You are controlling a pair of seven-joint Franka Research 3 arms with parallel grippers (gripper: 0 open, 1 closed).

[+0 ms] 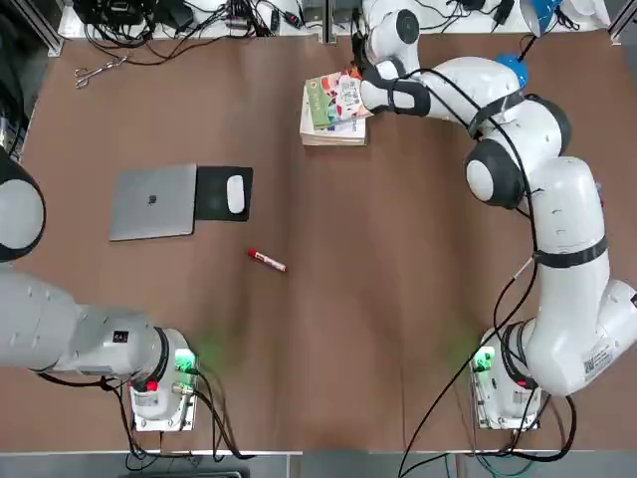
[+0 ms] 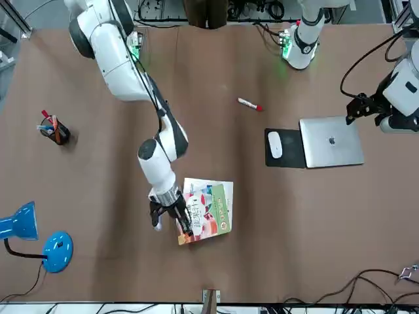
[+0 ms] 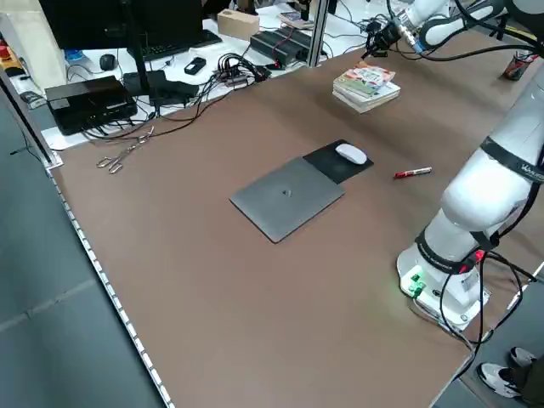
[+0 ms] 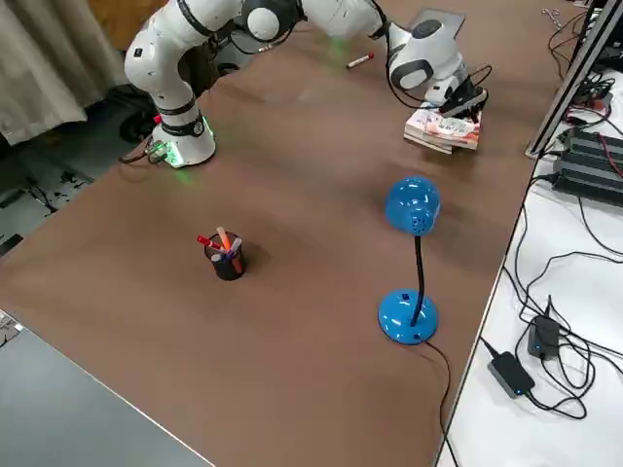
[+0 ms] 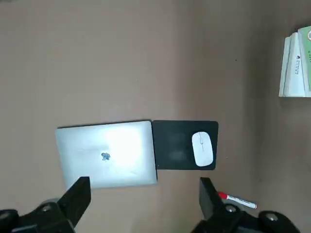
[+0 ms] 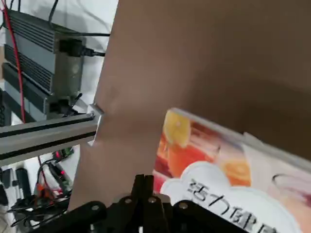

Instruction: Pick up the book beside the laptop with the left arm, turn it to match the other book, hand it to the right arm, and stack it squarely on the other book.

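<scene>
The book (image 1: 333,100), with a cream, green and red cover, lies flat on the other book (image 1: 333,136), whose pale edges show beneath it at the table's far side. My right gripper (image 1: 364,92) is shut, its tips pointing down at the book's (image 2: 211,208) edge. In the right wrist view the closed fingers (image 6: 144,183) meet beside the cover (image 6: 214,160), with nothing between them. My left gripper (image 5: 144,199) hangs open and empty above the laptop (image 5: 106,154), well away from the books. The laptop (image 1: 152,202) lies closed at the table's left.
A black mouse pad (image 1: 221,192) with a white mouse (image 1: 236,192) adjoins the laptop. A red marker (image 1: 267,261) lies mid-table. Scissors (image 1: 97,70) rest at the far left. A blue lamp (image 4: 414,253) and a pen cup (image 4: 226,255) stand on the right side.
</scene>
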